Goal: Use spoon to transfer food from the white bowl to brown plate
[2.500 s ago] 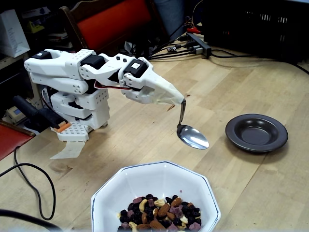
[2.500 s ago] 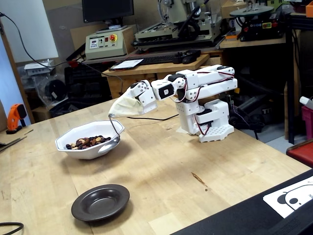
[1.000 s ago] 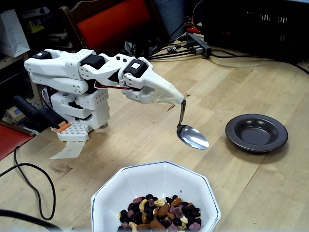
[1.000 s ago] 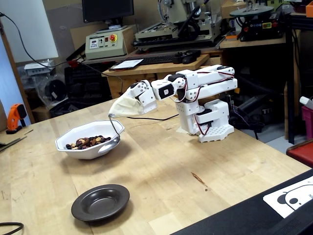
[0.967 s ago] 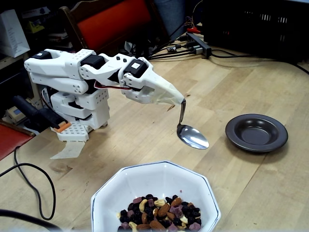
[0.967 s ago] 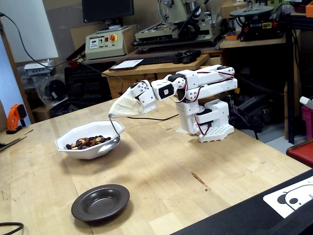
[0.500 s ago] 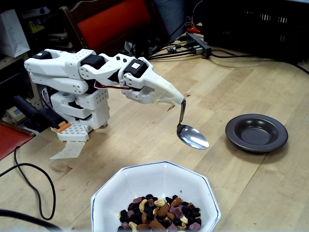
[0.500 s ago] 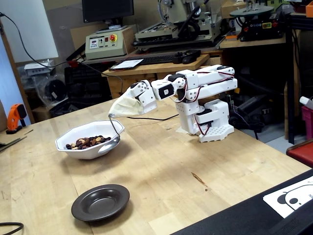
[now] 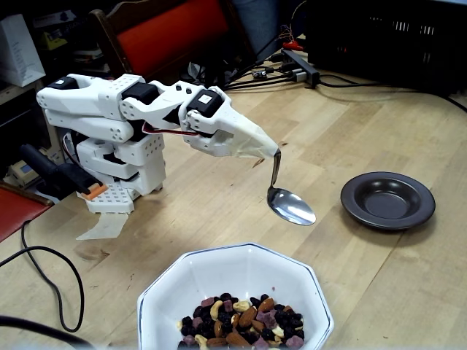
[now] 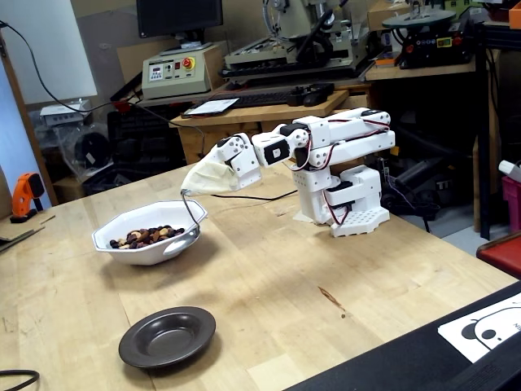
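Note:
My white gripper (image 9: 273,153) (image 10: 186,191) is shut on the thin handle of the silver spoon (image 9: 290,205) (image 10: 191,223). The spoon hangs downward with its oval bowl empty, above the table between the white bowl and the brown plate. The white bowl (image 9: 211,273) (image 10: 122,224), octagonal with a blue rim line, holds the food (image 9: 241,324) (image 10: 146,236), a mix of almonds, cashews and dark raisins. The brown plate (image 9: 387,199) (image 10: 168,336) sits empty on the wooden table, to the spoon's right in a fixed view.
The arm's white base (image 9: 117,171) (image 10: 350,208) stands on the wooden table. A black cable (image 9: 51,281) loops at the left edge. A power strip with cables (image 9: 300,65) lies at the back. A small dark mark (image 10: 332,298) shows on the wood.

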